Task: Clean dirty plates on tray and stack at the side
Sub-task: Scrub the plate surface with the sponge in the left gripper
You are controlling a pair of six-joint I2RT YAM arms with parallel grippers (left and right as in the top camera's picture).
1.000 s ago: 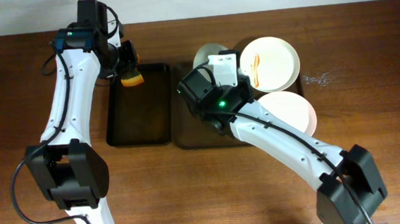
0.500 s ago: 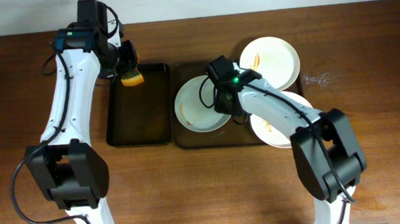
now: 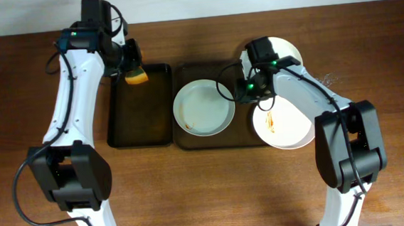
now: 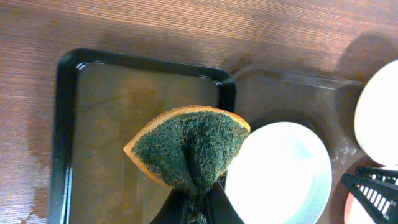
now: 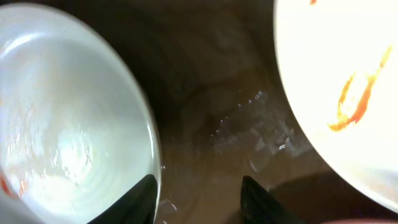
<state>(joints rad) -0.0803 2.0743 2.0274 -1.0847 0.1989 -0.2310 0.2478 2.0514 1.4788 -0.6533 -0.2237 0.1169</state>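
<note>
A white plate [image 3: 203,107] with faint smears lies on the left part of the dark brown-grey tray [image 3: 242,129]. A second plate [image 3: 288,125] with an orange-red streak overhangs the tray's right end. A third plate [image 3: 292,55] lies at the back right, partly hidden by my right arm. My right gripper [image 3: 247,90] is open and empty between the first two plates; the right wrist view shows its fingers [image 5: 199,193] over bare wet tray, next to the smeared plate [image 5: 68,124] and the streaked plate [image 5: 336,68]. My left gripper [image 4: 196,208] is shut on the yellow-green sponge [image 4: 186,146].
A narrower black tray [image 3: 138,114] lies left of the big tray; the sponge [image 3: 136,77] hangs over the middle of its back edge. Brown wood tabletop [image 3: 369,58] surrounds both trays. The left wrist view shows the black tray [image 4: 93,137] and the plate [image 4: 280,174].
My right arm drew back from across the tray, let go of the left plate's right rim and moved down. The left arm with the sponge stayed put.
</note>
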